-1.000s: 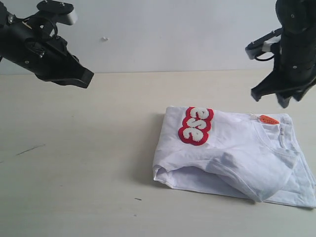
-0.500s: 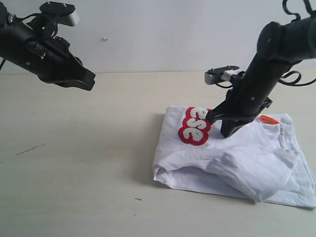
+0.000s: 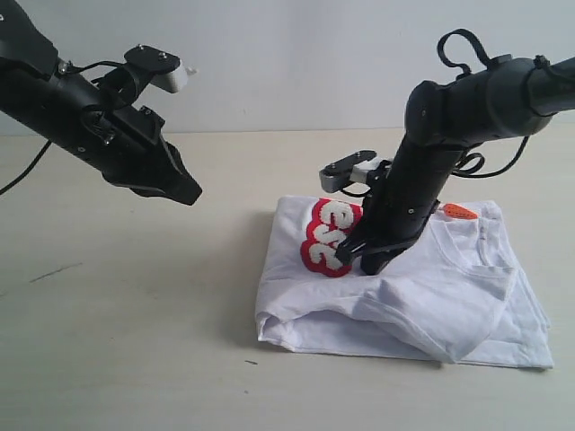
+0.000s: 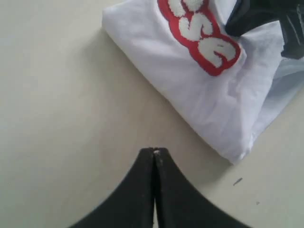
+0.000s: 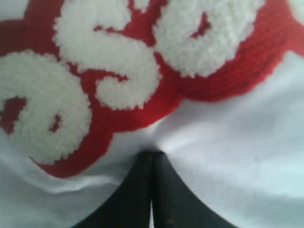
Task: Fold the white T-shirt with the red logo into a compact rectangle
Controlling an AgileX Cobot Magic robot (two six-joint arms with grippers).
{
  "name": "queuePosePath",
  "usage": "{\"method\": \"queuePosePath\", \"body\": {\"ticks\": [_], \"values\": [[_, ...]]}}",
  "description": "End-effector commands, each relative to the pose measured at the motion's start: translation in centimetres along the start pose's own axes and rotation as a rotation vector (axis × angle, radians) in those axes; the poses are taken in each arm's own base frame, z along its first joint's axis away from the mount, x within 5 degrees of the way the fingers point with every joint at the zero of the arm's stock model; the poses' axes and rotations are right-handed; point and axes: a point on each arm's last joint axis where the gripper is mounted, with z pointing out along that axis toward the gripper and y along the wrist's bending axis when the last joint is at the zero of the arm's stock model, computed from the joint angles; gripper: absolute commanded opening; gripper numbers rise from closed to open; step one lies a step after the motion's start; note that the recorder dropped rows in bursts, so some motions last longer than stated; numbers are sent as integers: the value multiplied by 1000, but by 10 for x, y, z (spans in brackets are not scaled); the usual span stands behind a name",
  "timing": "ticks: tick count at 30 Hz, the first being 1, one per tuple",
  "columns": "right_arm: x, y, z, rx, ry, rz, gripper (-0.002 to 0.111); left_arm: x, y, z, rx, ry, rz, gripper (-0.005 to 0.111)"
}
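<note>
the right pincer (image 3: 361, 262), jaws together, has dropped from the air onto the shirt (image 3: 431, 301) just beside the logo (image 3: 325, 238). the half-folded shirt has slid left across the bench (image 3: 126, 323). the left pincer (image 3: 187, 190), also together, has come nearer and hovers clear of it. this looks like repositioning, not a fold.

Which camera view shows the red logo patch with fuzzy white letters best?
The right wrist view: the red logo patch fills it, fuzzy letters plain. The left wrist view shows it smaller, cut by the edge; the exterior view, small and partly behind the right gripper.
</note>
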Motion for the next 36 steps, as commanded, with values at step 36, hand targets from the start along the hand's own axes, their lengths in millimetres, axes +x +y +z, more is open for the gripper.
{"method": "queuePosePath", "body": {"ticks": [36], "values": [[20,70,-8,-54,-50,2,0,-6,-1,-19,-70,-45,18,0]]}}
